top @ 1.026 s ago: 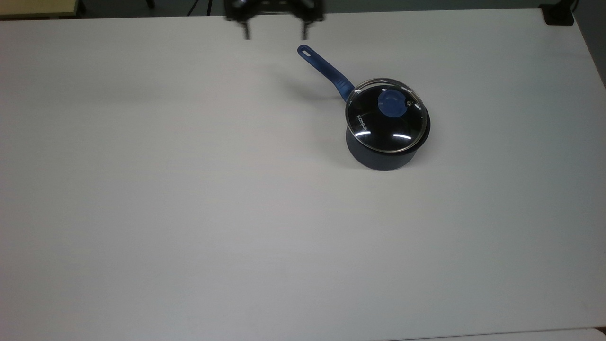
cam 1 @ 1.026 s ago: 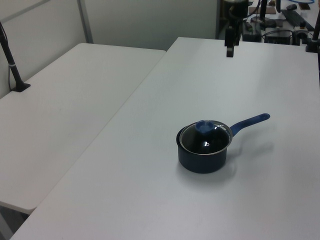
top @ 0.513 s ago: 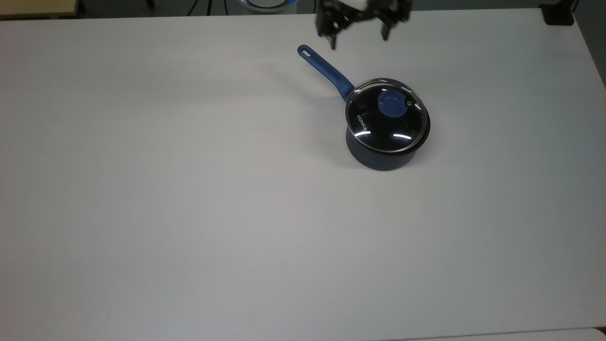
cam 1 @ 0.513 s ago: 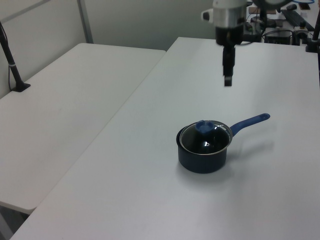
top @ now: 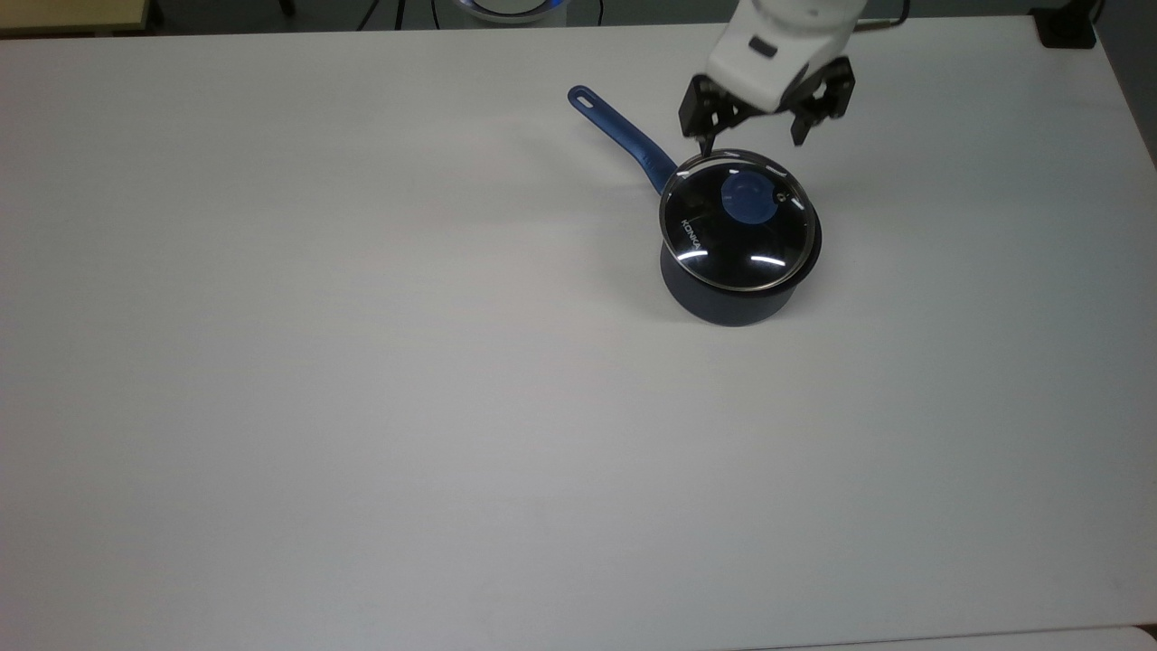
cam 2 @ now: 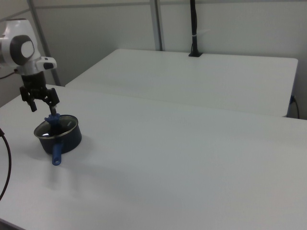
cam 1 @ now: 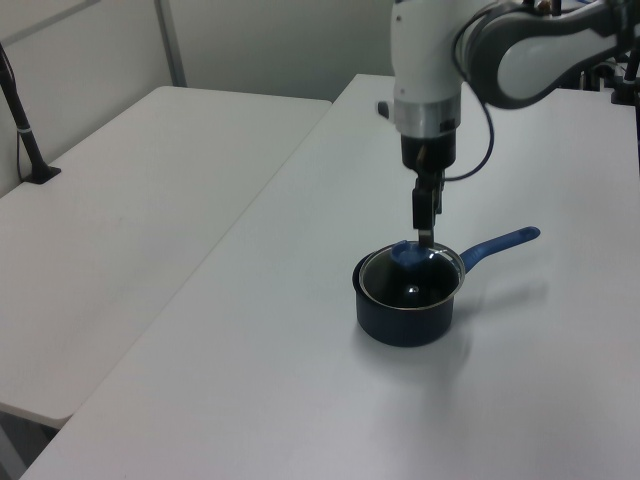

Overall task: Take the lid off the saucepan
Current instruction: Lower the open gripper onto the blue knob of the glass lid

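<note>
Pincer [top: 753, 142] hangs spread wide above the lid [top: 737, 221], whose glass veils the saucepan [top: 723, 303] interior.

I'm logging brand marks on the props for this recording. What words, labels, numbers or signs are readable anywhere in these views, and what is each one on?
"KONKA": small white lettering on the glass of the lid, near its rim on the top view's left, with the lid sitting on the saucepan.
A small mark beside the blue knob on the lid: too small to read.
No other text can be made out in the left view or the right view.
</note>
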Tool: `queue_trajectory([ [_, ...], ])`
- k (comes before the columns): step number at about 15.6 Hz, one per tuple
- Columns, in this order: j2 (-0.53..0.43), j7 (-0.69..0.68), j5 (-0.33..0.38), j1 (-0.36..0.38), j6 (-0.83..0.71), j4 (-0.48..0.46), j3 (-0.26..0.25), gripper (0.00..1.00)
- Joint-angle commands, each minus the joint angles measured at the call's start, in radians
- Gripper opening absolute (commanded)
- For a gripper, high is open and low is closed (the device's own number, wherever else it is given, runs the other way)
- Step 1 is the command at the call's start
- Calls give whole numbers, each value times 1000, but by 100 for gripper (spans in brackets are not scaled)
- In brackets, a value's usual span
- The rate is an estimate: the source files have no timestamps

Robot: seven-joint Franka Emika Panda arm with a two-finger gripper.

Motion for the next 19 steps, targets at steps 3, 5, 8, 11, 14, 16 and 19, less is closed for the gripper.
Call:
queue_trajectory([
  [3,61,15,-28,29,74,6,-13,100],
  [5,70,21,-34,29,98,6,-13,99],
  [8,101,34,-37,30,141,6,-13,93],
  [11,108,32,-57,29,148,6,-13,69],
  [14,107,23,-56,24,149,8,-13,46],
  [16,99,23,-56,18,148,9,-14,45],
  [19,90,23,-54,15,135,50,-19,46],
])
